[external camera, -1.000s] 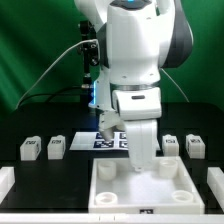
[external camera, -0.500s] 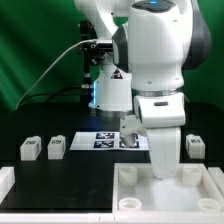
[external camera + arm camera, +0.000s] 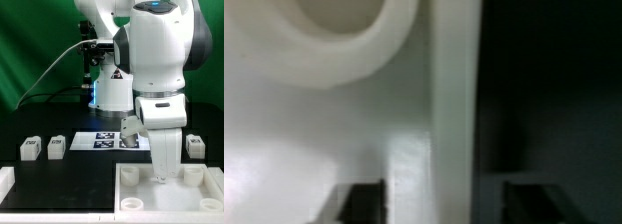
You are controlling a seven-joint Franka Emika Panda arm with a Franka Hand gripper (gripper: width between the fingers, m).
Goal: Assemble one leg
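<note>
My gripper (image 3: 160, 176) reaches straight down onto the large white tray-like piece (image 3: 140, 190) at the front of the exterior view's right. In the wrist view my gripper (image 3: 452, 202) has one dark fingertip on each side of the tray's upright wall (image 3: 441, 120), and a round corner socket (image 3: 349, 30) lies beyond. The jaws stand part open astride that wall. Two legs (image 3: 29, 149) (image 3: 57, 146), small white blocks with tags, stand on the black table at the exterior view's left. A third leg (image 3: 196, 146) stands at the right behind the tray.
The marker board (image 3: 105, 140) lies flat behind my arm in the middle. A white block (image 3: 5, 181) shows at the front left edge. The arm's big white body hides the table behind the tray.
One second ago the tray and my gripper were nearer the middle; both shifted toward the exterior view's right together. Since half a second ago only my jaws have moved, opening.
</note>
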